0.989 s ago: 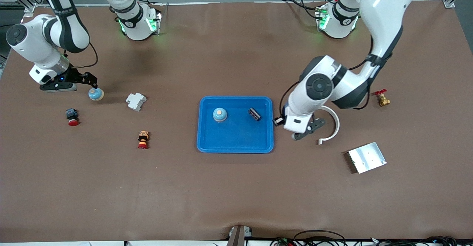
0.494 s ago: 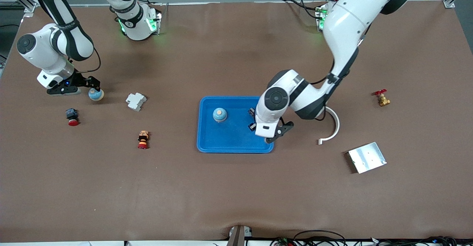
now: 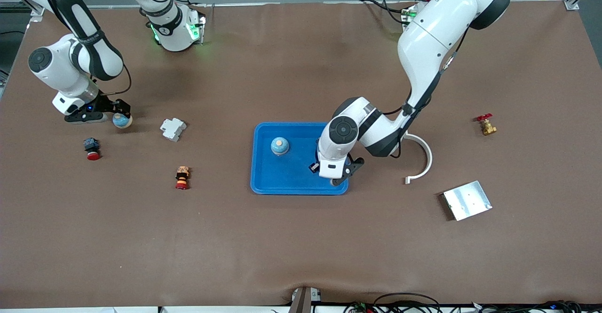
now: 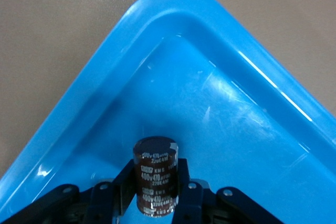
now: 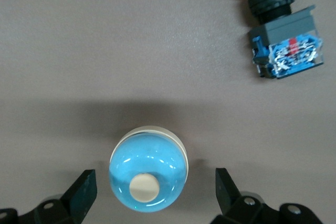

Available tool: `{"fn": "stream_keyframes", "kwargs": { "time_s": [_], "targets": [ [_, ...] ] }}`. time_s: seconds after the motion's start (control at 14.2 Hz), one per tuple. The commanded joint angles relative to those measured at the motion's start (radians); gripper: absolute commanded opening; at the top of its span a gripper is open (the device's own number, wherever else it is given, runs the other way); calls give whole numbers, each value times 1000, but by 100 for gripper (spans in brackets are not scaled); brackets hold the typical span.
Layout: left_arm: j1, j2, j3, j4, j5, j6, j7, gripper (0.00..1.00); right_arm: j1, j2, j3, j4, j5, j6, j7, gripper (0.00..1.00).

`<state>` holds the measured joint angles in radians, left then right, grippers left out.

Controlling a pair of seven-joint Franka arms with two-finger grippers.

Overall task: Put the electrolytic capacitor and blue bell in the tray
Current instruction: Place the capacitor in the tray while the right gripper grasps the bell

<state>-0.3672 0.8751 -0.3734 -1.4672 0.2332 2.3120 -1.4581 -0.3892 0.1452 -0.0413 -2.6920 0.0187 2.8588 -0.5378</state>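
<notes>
The bright-blue tray (image 3: 291,174) lies mid-table with one blue bell (image 3: 279,146) standing in it. My left gripper (image 3: 333,176) is over the tray's corner nearest the front camera at the left arm's end. In the left wrist view it (image 4: 156,195) is shut on the dark brown electrolytic capacitor (image 4: 155,169), just above the tray floor (image 4: 220,108). A second blue bell (image 3: 122,121) stands on the table at the right arm's end. My right gripper (image 3: 117,113) is open over it, and its fingers (image 5: 83,192) flank the bell (image 5: 148,174) without touching.
A red push button with a blue-black body (image 3: 91,147) (image 5: 281,35) lies near the second bell. A white breaker (image 3: 172,129) and a red-orange stacked button (image 3: 182,177) lie between bell and tray. A white curved piece (image 3: 423,155), a brass valve (image 3: 486,126) and a silver plate (image 3: 467,200) lie at the left arm's end.
My left gripper moved from beside the tray to over it, lowering the capacitor it already held. My right gripper shifted slightly closer over the second bell.
</notes>
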Motion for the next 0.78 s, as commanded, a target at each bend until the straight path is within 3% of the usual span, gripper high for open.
{"fn": "stream_keyframes", "kwargs": {
  "time_s": [0.0, 0.14, 0.21, 0.28, 0.35, 0.71],
  "targets": [
    [-6, 18, 4, 25, 3, 7, -19, 0, -30, 14, 18, 0, 0, 13, -13, 100],
    [-6, 18, 4, 25, 3, 9, -19, 15, -30, 23, 18, 0, 0, 16, -13, 100],
    [-6, 18, 4, 25, 5, 10, -19, 37, -30, 31, 18, 0, 0, 31, -13, 100],
    [-6, 18, 4, 25, 6, 10, -16, 73, -30, 39, 18, 0, 0, 42, -13, 100],
    [-6, 15, 4, 25, 9, 10, -16, 100, -30, 42, 18, -2, 0, 43, -13, 100],
    [22, -42, 2, 27, 15, -6, -18, 100, -30, 71, 20, 0, 1, 65, -11, 100]
  ]
}}
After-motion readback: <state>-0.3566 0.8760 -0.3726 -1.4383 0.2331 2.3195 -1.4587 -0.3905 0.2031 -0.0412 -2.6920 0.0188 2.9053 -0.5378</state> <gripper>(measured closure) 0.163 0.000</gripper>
